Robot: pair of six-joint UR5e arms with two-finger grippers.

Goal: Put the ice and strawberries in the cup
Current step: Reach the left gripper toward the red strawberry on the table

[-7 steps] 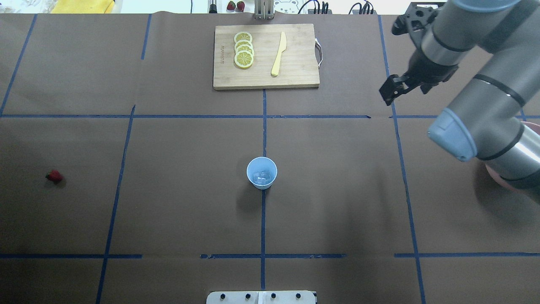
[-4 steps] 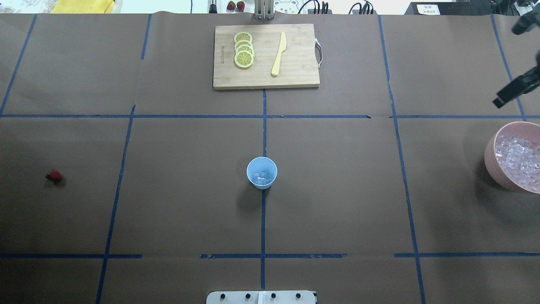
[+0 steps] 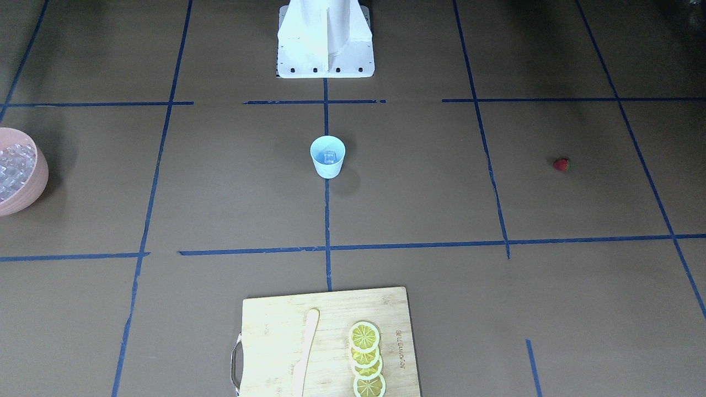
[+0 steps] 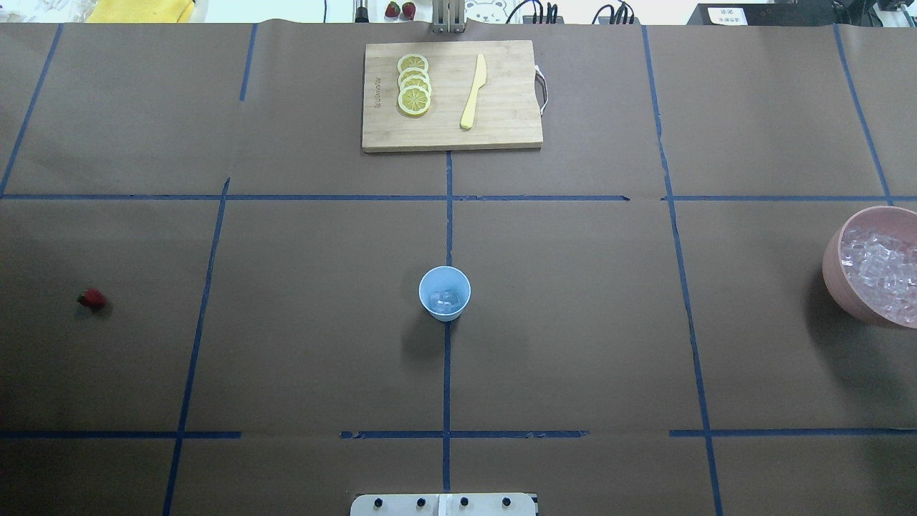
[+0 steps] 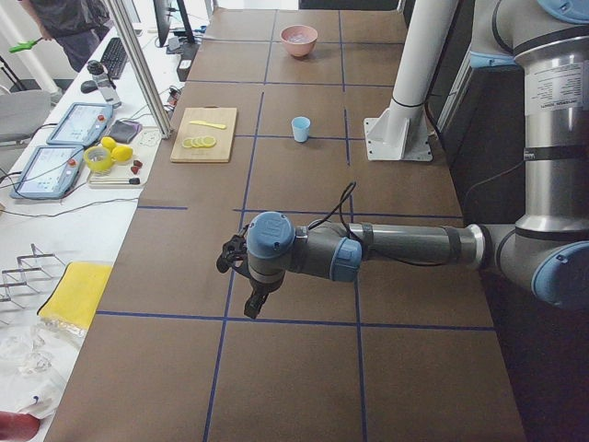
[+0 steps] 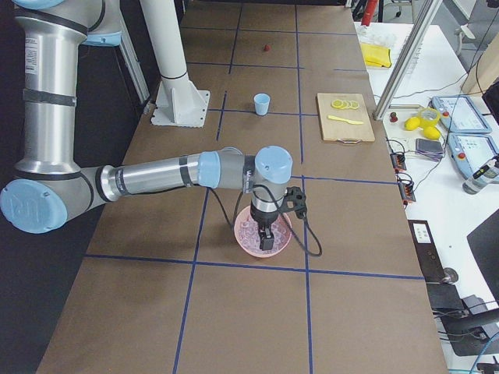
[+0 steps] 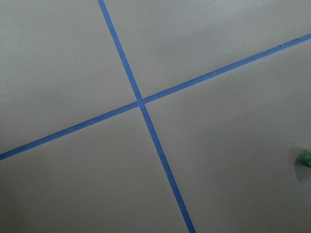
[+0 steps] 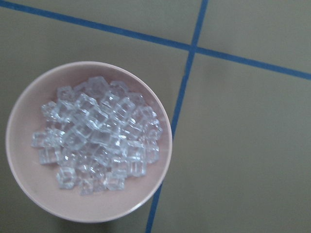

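From across the table, the cup point(image 3: 327, 168) stands upright with a few cubes of ice point(image 3: 329, 156) in it. The strawberry point(image 3: 561, 164) lies well apart from it on the brown paper point(image 3: 220, 182). From above, the pink bowl point(image 4: 831, 272) holds a heap of more ice. At the left end, the left gripper point(image 5: 249, 311) points down over bare paper, with the cup far beyond it; spread or pressed together, I can't tell. At the right end, the right gripper point(image 6: 267, 243) hangs over the bowl's ice, and I can't tell its grip either.
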